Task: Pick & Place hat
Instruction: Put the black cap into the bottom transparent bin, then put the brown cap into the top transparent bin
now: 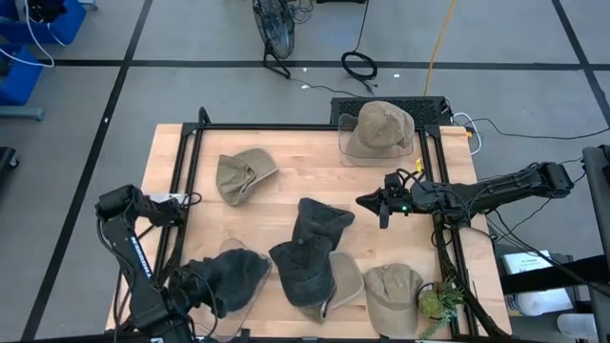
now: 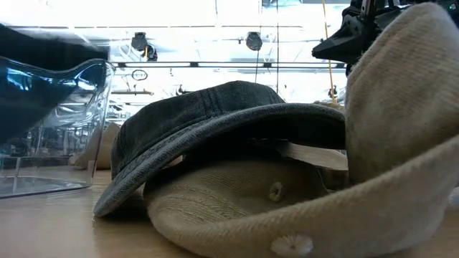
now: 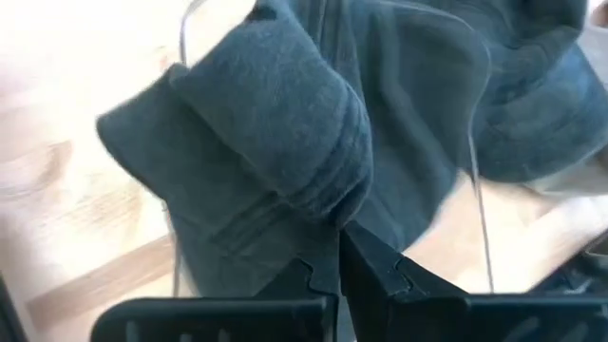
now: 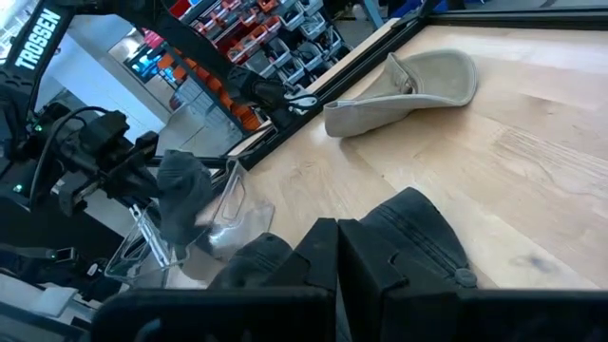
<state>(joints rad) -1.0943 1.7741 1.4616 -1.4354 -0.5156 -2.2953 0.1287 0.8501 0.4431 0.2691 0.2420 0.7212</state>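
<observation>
The left tool (image 1: 191,291) is sitting at the lower left of the high view, its fingers pinched shut on a fold of the dark hat (image 1: 229,278) — the wrist view is showing the cloth (image 3: 285,142) bunched right at the closed tips. That hat is hanging over a clear tray (image 1: 250,291) at the worktop's (image 1: 286,186) lower-left corner, so the placing step looks nearly finished; the next move is probably calling for the fingers to part and the arm to lift away without dragging the soft fabric out.

The right tool (image 1: 384,205) is hovering closed and empty right of centre, above bare wood.

The hat is looking limp and crumpled, dark grey-blue, slumping over itself — while another dark cap (image 1: 310,252) and tan hats (image 1: 393,293) are waiting nearby.
</observation>
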